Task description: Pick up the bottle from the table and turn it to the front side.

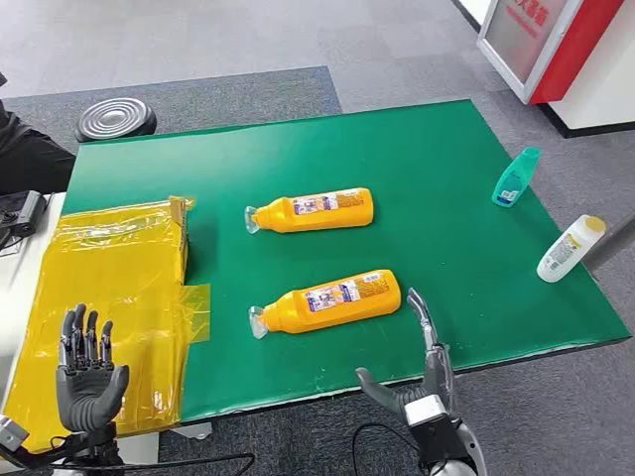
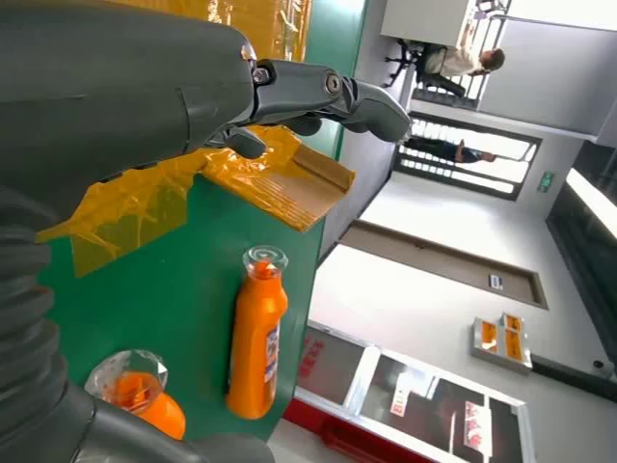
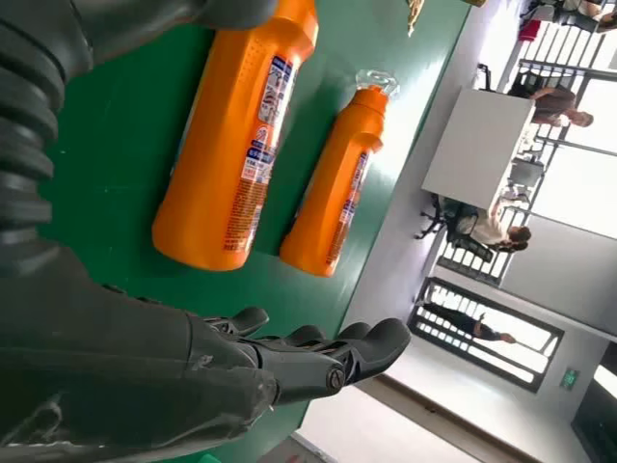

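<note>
Green table (image 1: pixel 420 159) fills the head view. Yellow box (image 1: pixel 112 297) lies at 9 o'clock. Two orange bottles lie flat mid-table, caps to 9: near bottle (image 1: pixel 329 300) w/ label up, far bottle (image 1: pixel 315 210) at its 12. Teal bottle (image 1: pixel 517 177) at 2, white bottle (image 1: pixel 571 248) at 3. Left hand (image 1: pixel 88 375) at 7, fingers apart, empty. Right hand (image 1: pixel 420 377) at 5, fingers spread, just beside near bottle's base, not touching.
</note>
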{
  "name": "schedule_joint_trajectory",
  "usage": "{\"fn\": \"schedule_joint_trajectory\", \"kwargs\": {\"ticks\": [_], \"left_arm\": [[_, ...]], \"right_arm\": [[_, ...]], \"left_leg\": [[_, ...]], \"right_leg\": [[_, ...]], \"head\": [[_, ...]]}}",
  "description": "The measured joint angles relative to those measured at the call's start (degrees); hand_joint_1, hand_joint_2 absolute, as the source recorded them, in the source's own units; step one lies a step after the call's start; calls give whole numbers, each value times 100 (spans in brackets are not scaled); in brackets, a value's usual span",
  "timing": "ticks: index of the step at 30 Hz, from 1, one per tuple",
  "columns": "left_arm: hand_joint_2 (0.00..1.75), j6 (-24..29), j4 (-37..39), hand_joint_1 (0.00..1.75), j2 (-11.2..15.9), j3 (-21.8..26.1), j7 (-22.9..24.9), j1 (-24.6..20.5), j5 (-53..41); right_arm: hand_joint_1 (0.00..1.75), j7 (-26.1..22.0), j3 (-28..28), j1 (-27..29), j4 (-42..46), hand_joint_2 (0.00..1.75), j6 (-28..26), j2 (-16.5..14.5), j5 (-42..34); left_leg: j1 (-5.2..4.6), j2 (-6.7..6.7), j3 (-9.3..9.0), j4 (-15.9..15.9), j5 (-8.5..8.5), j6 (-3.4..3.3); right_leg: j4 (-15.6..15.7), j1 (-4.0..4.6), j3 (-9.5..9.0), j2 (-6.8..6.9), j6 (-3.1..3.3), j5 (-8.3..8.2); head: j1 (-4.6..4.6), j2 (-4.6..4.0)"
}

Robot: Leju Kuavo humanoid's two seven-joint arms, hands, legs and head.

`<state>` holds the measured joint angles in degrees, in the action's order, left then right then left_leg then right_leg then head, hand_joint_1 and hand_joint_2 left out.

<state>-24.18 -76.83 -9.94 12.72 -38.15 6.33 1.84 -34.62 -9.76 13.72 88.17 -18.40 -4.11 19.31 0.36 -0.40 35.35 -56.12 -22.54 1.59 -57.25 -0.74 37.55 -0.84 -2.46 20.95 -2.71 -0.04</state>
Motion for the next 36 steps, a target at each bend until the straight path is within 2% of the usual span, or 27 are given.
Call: {"fn": "schedule_joint_trajectory", "kwargs": {"ticks": [25,29,32,36], "left_arm": [[175,5,73,0,97,-95,1,-45,54],[175,-67,94,0,171,-77,1,-32,44],[175,-116,125,0,261,-38,1,-33,-106],[175,-175,149,0,370,8,1,-46,-250]], "right_arm": [[0,214,14,-67,0,175,228,0,-48],[0,656,1,-152,14,175,337,102,427],[0,1188,-58,-339,55,175,598,363,946],[0,1635,-178,-631,66,175,875,667,1450]], "left_leg": [[0,0,1,0,0,0],[0,0,2,0,0,0],[0,0,2,0,2,-2],[-1,1,2,0,5,-5]], "right_leg": [[0,0,0,0,0,0],[0,0,-1,0,0,0],[0,-2,-2,0,-2,-3],[0,-4,-2,0,-6,-6]], "head": [[-1,0],[-1,0],[-2,-1],[-1,0]]}}
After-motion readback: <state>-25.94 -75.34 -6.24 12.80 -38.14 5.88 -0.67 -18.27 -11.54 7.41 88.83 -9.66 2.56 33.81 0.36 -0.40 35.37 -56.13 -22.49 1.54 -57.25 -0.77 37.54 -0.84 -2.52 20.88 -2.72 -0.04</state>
